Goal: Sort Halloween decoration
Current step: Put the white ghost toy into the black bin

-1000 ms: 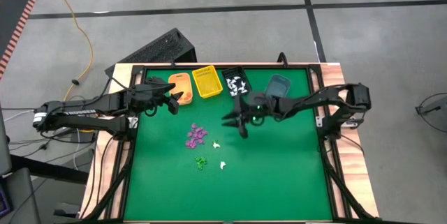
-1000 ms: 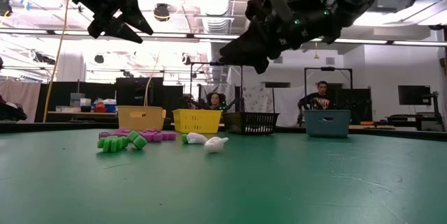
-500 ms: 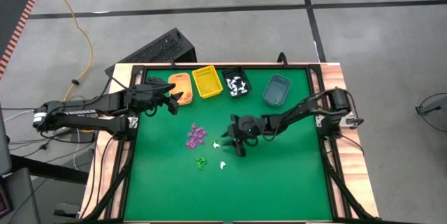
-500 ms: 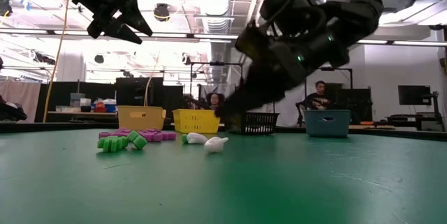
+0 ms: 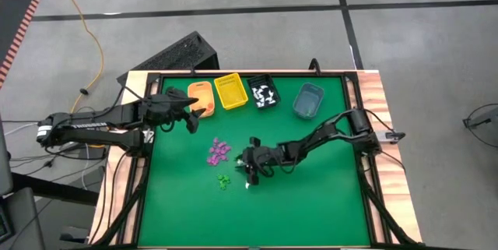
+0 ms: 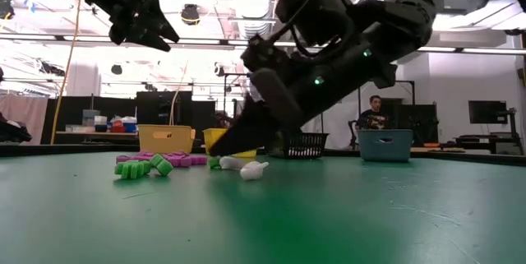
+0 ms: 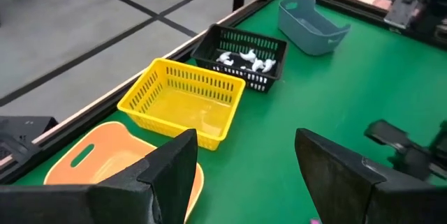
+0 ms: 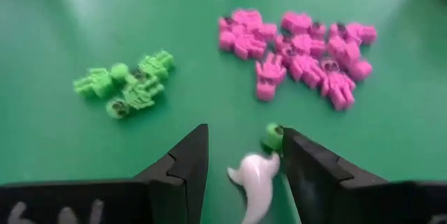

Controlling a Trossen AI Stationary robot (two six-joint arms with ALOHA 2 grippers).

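Observation:
The Halloween decorations lie mid-table as a purple pile, a green cluster and two white trinkets. More white ones sit in the black basket. My right gripper is open and low over the table. One white trinket lies between its fingers with a small green piece beside it. My left gripper is open and hangs in the air by the orange bin. My right gripper comes slanting down from the table's right, its fingers on either side of the white trinket, which lies on the table. I cannot tell whether a finger touches it.
Four bins stand in a row along the far edge: the orange one, a yellow one, the black basket and a blue-grey one. Green mat stretches toward the near edge and the right side. People sit in the room beyond the table.
My right gripper has travelled from beside the black basket toward the near left and down, ending low over the white trinket by the piles. The trinkets have stayed where they were.

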